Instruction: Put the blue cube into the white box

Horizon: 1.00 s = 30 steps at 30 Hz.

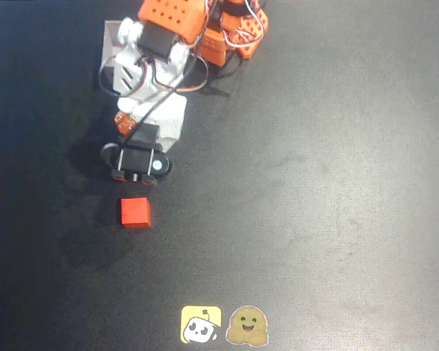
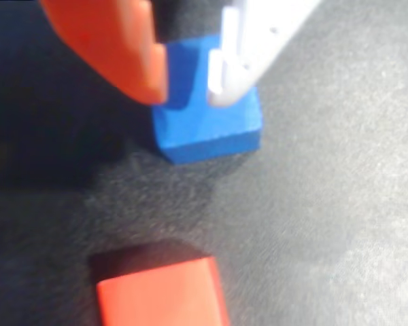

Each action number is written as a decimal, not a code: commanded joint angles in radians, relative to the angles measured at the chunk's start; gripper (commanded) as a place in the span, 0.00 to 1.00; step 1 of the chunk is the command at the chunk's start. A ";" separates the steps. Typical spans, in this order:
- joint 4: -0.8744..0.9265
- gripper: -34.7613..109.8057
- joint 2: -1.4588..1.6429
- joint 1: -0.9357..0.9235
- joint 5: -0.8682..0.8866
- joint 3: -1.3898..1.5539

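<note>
I see a dark, almost black table surface (image 1: 336, 183) covering the overhead view, matte and faintly mottled, with paler worn patches toward the right. Light falls unevenly, leaving the left side darker. Two small stickers sit at the bottom edge: a yellow one (image 1: 200, 325) and a brown smiling one (image 1: 248, 326).

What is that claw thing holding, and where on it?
The gripper sits over the blue cube, fingers at its top; it grips nothing.
</note>
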<state>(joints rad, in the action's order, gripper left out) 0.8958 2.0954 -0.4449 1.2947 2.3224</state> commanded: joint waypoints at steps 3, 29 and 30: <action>-0.014 0.28 -0.017 0.017 0.012 -0.025; -0.095 0.43 -0.044 0.078 0.014 0.058; -0.094 0.43 -0.048 0.078 0.014 0.058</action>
<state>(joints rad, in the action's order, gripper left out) 0.8130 2.0479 -0.3743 1.3070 2.3838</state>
